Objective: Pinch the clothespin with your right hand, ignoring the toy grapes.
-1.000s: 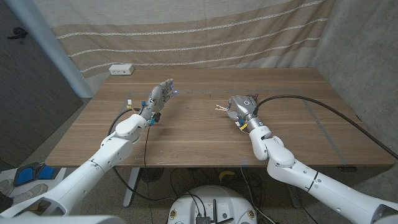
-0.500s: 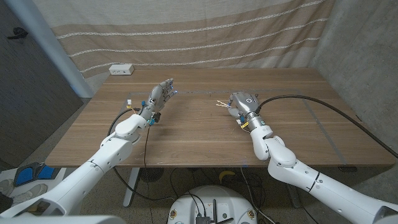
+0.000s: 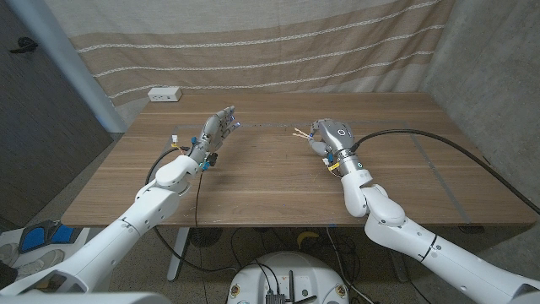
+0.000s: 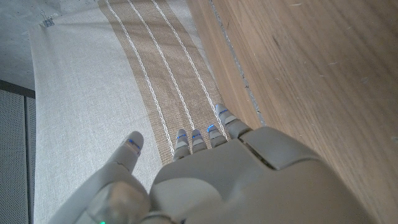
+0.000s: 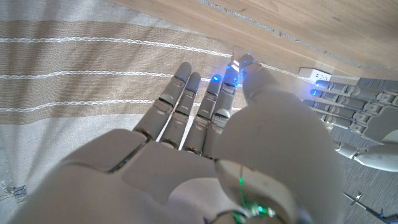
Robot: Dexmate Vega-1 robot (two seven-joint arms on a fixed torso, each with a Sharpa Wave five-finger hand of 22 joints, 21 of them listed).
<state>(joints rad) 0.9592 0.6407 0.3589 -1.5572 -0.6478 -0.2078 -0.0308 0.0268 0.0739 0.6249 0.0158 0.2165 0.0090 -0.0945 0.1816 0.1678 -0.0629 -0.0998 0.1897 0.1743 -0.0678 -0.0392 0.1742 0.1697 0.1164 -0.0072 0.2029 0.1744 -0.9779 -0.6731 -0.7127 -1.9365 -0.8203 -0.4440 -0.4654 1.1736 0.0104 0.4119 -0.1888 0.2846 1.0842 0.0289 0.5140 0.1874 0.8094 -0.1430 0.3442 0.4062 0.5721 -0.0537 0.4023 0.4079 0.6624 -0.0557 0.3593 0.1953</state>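
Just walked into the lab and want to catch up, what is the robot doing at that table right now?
The robot's right hand is raised a little above the wooden table and pinches a small pale wooden clothespin, whose prongs stick out toward the robot's left. The left hand holds nothing, fingers apart, hovering over the table's far left part. A white power strip lies at the back edge near the striped curtain. I cannot make out any toy grapes.
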